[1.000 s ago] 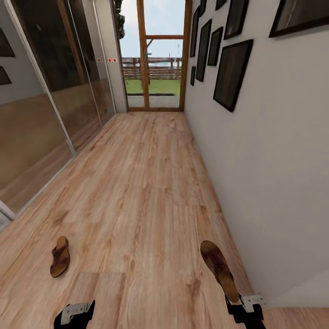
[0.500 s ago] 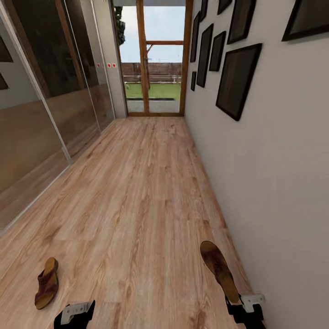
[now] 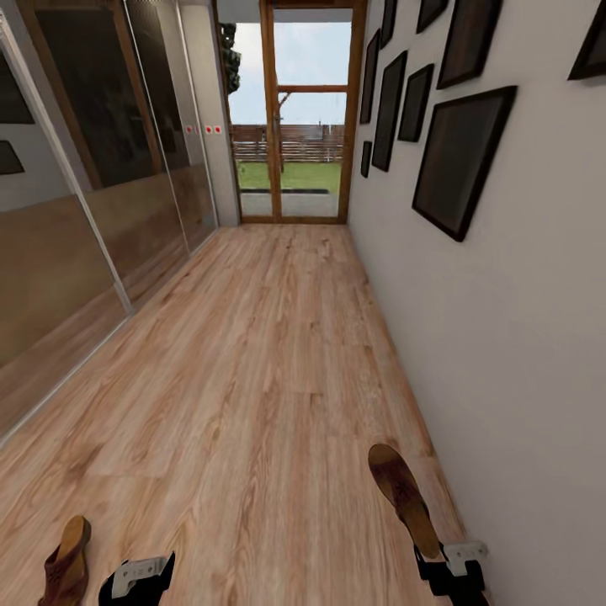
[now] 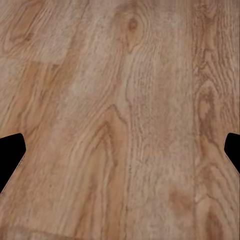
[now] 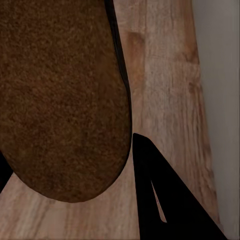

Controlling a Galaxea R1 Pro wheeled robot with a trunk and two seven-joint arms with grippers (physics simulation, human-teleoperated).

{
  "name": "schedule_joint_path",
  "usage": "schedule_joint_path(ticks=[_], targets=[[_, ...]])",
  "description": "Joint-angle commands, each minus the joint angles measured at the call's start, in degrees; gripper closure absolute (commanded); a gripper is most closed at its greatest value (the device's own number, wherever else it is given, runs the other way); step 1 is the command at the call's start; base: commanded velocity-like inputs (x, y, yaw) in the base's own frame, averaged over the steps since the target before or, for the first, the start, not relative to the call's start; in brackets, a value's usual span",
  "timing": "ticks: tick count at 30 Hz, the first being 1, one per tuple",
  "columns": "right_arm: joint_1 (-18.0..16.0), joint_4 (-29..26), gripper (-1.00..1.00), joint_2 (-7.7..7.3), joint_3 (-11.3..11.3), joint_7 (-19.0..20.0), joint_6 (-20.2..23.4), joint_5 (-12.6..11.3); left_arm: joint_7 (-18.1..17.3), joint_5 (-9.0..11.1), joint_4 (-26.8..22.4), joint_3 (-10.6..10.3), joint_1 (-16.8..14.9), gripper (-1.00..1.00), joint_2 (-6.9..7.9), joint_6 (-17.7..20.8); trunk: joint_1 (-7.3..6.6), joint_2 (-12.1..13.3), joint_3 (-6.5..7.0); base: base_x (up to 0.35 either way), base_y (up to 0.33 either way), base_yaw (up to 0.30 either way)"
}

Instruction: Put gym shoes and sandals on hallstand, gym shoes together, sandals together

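The right claw (image 3: pixel 446 572) sits at the lower right of the head view, close to the white wall (image 3: pixel 522 353), and it is clenched on one sandal (image 3: pixel 404 498): the sandal's heel end is caught between the fingers while the rest of it juts forward and up from the claw, off the corridor floor (image 3: pixel 269 362), with its brown footbed turned toward the camera. In the right wrist view the same sandal (image 5: pixel 60 100) shows its grainy dark brown footbed close to the lens, with a black finger (image 5: pixel 165 200) pressed against its edge and the floor planks (image 5: pixel 165 90) and wall base beyond. The other sandal (image 3: pixel 66 566) lies on the floor at the lower left, just beside the left claw (image 3: pixel 139 581) and to its outer side, not touching it. The left claw is released and carries nothing; in its wrist view the two dark fingertips (image 4: pixel 11 155) stand wide apart at either side over bare wood grain (image 4: pixel 125 120). Farther along, the corridor runs between glass sliding panels (image 3: pixel 101 168) on the left and a row of dark picture frames (image 3: pixel 459 160) on the right wall, ending at a wood-framed glass door (image 3: pixel 295 118).
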Motion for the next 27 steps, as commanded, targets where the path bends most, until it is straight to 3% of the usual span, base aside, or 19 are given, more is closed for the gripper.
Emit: schedule_joint_path(ticks=[1,27], targets=[[0.0,0.0,1.00,0.01,-0.5,0.3,-0.2,0.1,-0.5,-0.1,0.1,0.5,0.0,-1.00,-0.05,-0.1,0.02,0.0,0.05,0.340,0.000,0.074],[0.0,0.0,1.00,0.01,-0.5,0.3,-0.2,0.1,-0.5,0.0,0.1,0.5,0.0,-1.00,-0.05,-0.1,0.02,0.0,2.20,0.339,0.000,0.075]])
